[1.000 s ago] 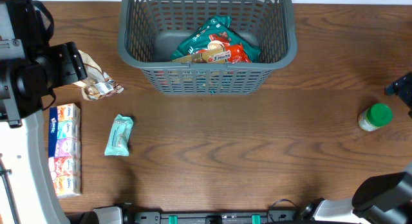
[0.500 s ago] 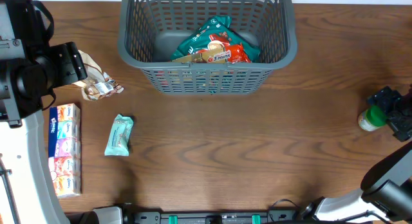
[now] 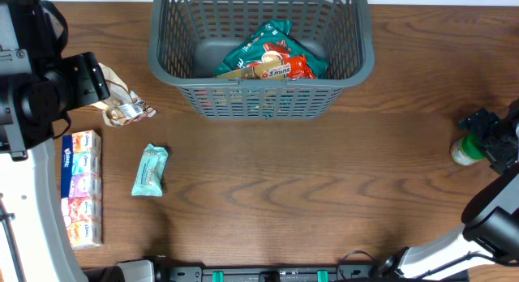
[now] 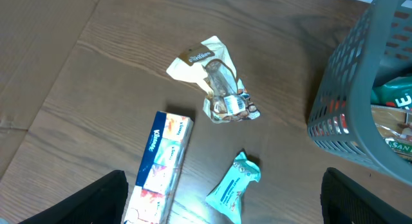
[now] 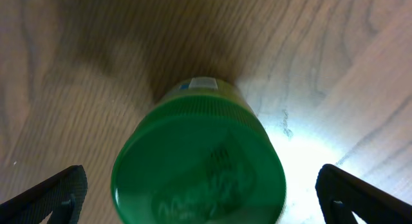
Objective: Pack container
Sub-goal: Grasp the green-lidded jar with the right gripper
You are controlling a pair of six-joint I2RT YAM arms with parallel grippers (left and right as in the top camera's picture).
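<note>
While the container (image 3: 259, 100) sits at the middle of the bench's far edge, both arms are out at the sides. It holds a teal bag (image 3: 258, 40) and a red pack (image 3: 282, 69), which lie against its near wall.

By the right edge a bottle (image 3: 464, 152) with a green cap stands upright on the bench (image 3: 324, 201). The right end effector (image 5: 205, 195) is directly above it. Its fingers (image 5: 45, 195) are spread wide, one on each side of the cap with a gap on both sides, so it is released and holds nothing. From overhead the arm covers part of the cap. In the right wrist view the cap is blurred and fills the middle of the picture.

Near the left edge the left end effector (image 4: 226, 199) hangs above the bench, also released, with its fingers far apart and nothing between them. Below it lie three loose items. A crumpled wrapper (image 4: 219, 89) lies toward the far left corner, well apart from the container. A tissue pack (image 4: 161, 166) lies lengthwise along the left edge. A teal packet (image 4: 233, 185) lies just to the right of the tissue pack and does not touch it. None of the three touches the container, whose slotted wall shows at the right of the left wrist view.
</note>
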